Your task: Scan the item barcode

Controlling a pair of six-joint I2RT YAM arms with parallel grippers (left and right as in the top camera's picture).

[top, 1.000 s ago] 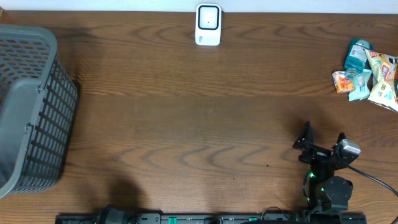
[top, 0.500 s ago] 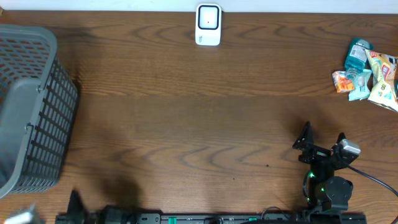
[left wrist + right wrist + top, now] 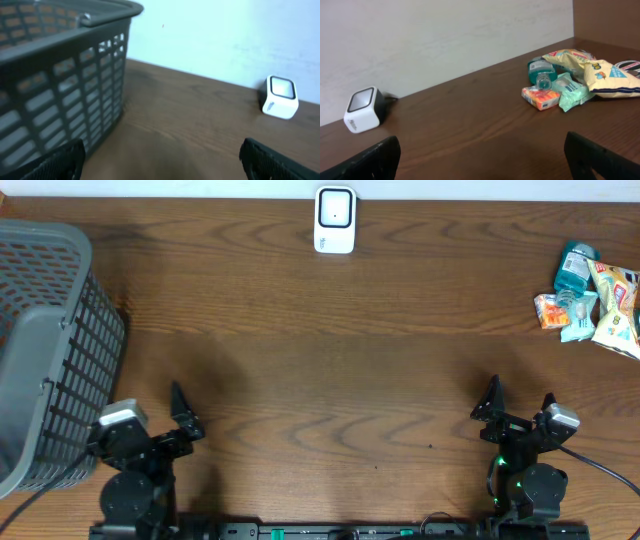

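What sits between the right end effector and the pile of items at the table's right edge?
Nothing: only bare wooden table separates the right end effector from the pile of items, as the overhead and right wrist views both show.

basket (image 3: 80,380): grey mesh, left edge | table (image 3: 320,360): brown wood

A white scanner (image 3: 364,110) sits well apart from the snack pile (image 3: 570,87).
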